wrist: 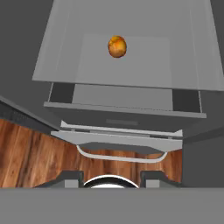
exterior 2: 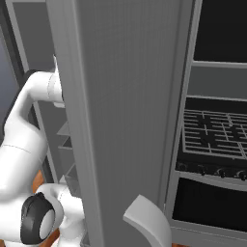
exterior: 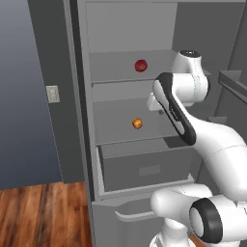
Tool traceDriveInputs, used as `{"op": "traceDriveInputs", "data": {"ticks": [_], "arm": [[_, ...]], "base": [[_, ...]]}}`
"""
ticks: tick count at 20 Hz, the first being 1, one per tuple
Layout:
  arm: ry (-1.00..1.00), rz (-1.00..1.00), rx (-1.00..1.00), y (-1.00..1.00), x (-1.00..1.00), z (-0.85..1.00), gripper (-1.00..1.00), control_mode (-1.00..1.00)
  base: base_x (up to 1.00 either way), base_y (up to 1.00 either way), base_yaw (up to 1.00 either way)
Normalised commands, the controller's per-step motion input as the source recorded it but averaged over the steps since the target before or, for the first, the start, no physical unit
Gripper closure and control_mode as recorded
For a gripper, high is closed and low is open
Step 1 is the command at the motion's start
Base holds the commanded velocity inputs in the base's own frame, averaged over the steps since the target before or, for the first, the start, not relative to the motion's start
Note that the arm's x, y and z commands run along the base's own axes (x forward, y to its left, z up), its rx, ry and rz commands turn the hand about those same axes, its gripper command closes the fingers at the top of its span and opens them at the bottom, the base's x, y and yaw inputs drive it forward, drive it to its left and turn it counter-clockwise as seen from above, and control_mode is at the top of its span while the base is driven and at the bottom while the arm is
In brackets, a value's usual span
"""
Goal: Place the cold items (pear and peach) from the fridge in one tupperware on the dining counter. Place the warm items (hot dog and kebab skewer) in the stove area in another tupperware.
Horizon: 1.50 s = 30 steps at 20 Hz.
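Flat, even render light; slightly soft

Orange peach (wrist: 117, 46), dark red fruit (exterior: 141, 65), grey fridge shelves (exterior: 120, 130).

- From the right base view the open fridge door (exterior 2: 125, 111) blocks my sight of the shelves; the stove (exterior 2: 214, 132) runs off the right edge.
- My arm (exterior: 193, 125) covers the shelves' right side.
- I can't tell whether the red fruit (exterior: 141, 65) is the pear or something else.
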Motion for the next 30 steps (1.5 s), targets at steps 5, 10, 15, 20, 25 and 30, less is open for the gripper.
{"op": "traceDriveInputs", "data": {"ticks": [5,10,15,20,25,30], "arm": [[-0.06,0.00,-0.02,0.05,0.12,0.02,-1.00,-1.00],[-0.33,0.00,-0.02,0.10,0.04,0.40,-1.00,-1.00],[-0.36,-0.01,0.00,0.00,-0.14,0.78,-1.00,-1.00],[-0.38,-0.09,0.03,-0.02,0.03,0.73,-1.00,-1.00],[-0.20,-0.07,0.11,0.00,0.36,0.38,-1.00,-1.00],[0.09,0.00,0.06,-0.01,0.29,0.17,-1.00,-1.00]], "base": [[0.00,0.00,0.00],[0.00,0.00,0.00],[0.00,0.00,0.00],[0.00,0.00,0.00],[0.00,0.00,0.00],[0.00,0.00,0.00]]}}
